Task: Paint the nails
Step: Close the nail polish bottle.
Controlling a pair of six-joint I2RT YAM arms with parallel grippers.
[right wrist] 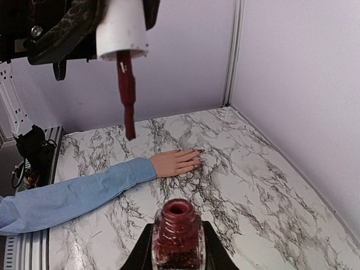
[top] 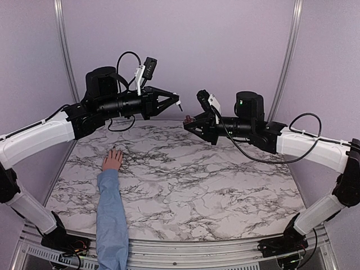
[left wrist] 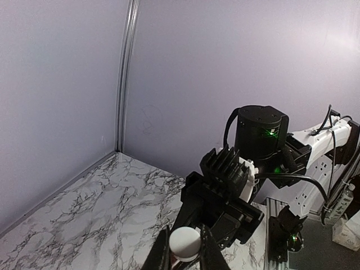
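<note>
Your left arm reaches up and inward over the far left corner of the desk, forearm about level. Its fingers are closed on a cap, a plain white cylinder. From the cap hangs a thin brush coated dark red, well above the desk.

A hand lies flat, palm down, near the left edge and points toward the far edge. Its arm, in a light blue cloth sleeve, crosses the near edge. The nails are at the tips of that hand. They are tiny and look dark, but you cannot tell more than that.

Your right arm stretches inward from the right, near the far edge and raised off the desk. Its fingers clamp a bottle upright, just beside the left ones. The bottle is small, of ribbed clear glass, open-necked, and holds dark red polish. The desk top is white with grey-black marble veins.
</note>
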